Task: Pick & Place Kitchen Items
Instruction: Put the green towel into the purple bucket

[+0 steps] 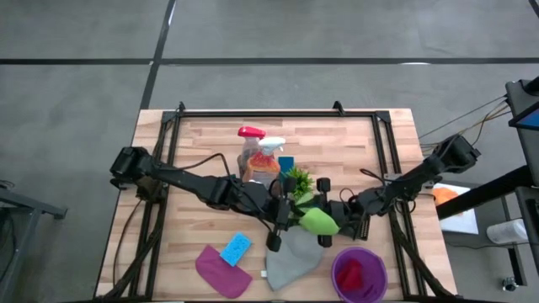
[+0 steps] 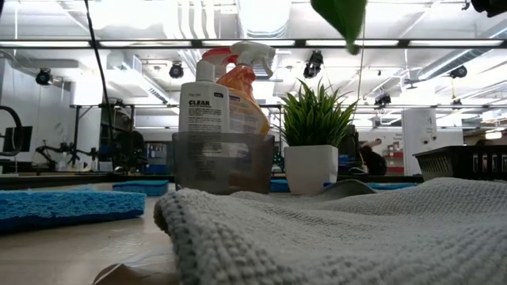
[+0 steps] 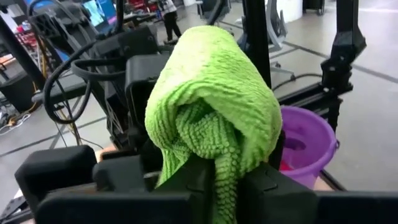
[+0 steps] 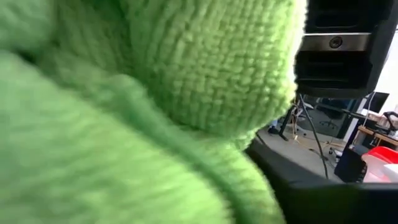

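Cloth, the green one (image 1: 318, 220), hangs bunched above the counter (image 1: 194, 151) between both arms, clamped in the left gripper (image 1: 296, 217), while the right gripper (image 1: 335, 220) presses against its far side, grip unclear.

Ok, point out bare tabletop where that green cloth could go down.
Bare wood: the far left corner behind the spray bottles, and the far right behind the plant. The near edge is crowded: magenta cloth, blue sponge, grey cloth, purple bowl.
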Available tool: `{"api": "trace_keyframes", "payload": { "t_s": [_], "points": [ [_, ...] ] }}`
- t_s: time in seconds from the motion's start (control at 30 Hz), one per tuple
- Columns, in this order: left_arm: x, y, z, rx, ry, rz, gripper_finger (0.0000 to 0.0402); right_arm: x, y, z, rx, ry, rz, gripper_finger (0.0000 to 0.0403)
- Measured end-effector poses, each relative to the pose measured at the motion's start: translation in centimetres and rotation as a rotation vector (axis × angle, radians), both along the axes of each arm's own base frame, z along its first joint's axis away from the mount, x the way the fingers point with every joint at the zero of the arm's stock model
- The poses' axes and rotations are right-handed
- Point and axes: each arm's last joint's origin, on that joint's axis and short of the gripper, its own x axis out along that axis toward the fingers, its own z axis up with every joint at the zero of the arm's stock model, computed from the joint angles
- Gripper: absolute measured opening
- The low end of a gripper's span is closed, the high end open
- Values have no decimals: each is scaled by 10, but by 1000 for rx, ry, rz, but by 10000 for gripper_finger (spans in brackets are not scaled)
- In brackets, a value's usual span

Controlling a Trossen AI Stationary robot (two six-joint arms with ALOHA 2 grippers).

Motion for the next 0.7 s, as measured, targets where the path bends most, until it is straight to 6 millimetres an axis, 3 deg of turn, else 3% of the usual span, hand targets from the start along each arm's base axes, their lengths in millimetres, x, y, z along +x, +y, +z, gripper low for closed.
{"api": "trace_keyframes", "payload": {
  "t_s": [0.07,0.1,0.3,0.5,0.7],
  "points": [
    [-1,0,-1,17,3,-10,59,-1,1,0,-8,1,4,45],
    [-2,0,-1,22,5,-12,65,-1,2,0,-9,1,8,36],
    [-23,5,15,41,68,-16,107,-5,9,3,-4,-29,44,22],
    [-56,16,38,-52,145,20,143,-11,17,11,0,-123,165,20],
    [-87,20,32,-63,142,5,155,-18,21,8,-14,-243,340,19]
  ]
}}
